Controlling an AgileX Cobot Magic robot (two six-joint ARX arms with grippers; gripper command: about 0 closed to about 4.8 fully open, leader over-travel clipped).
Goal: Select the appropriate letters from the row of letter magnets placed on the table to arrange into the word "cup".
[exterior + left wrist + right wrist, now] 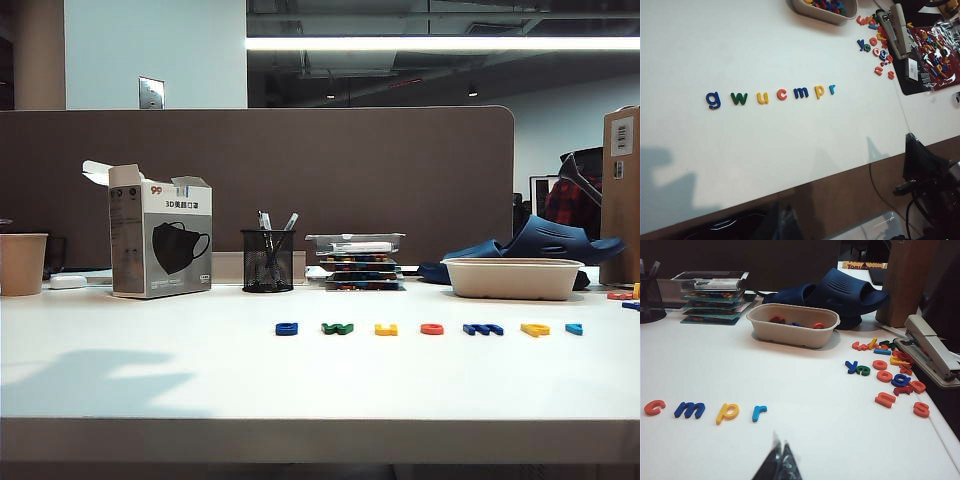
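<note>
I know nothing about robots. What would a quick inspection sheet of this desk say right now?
Surface: white table, shadowed at one near corner.
Job's things: row of letter magnets reads g w u c m p r; yellow u, red-orange c, yellow p all in line.
Clutter: loose letters, tub holding letters, stapler, mask box, pen cup, paper cup.
End effectors: right end effector shut, low over the table; left also shut.
Cables: black cable below the desk edge.
Surroundings: brown partition, blue slipper.

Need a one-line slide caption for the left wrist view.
Seven letter magnets spelling g, w, u, c, m, p, r in an untouched row on the white table, seen from above.
</note>
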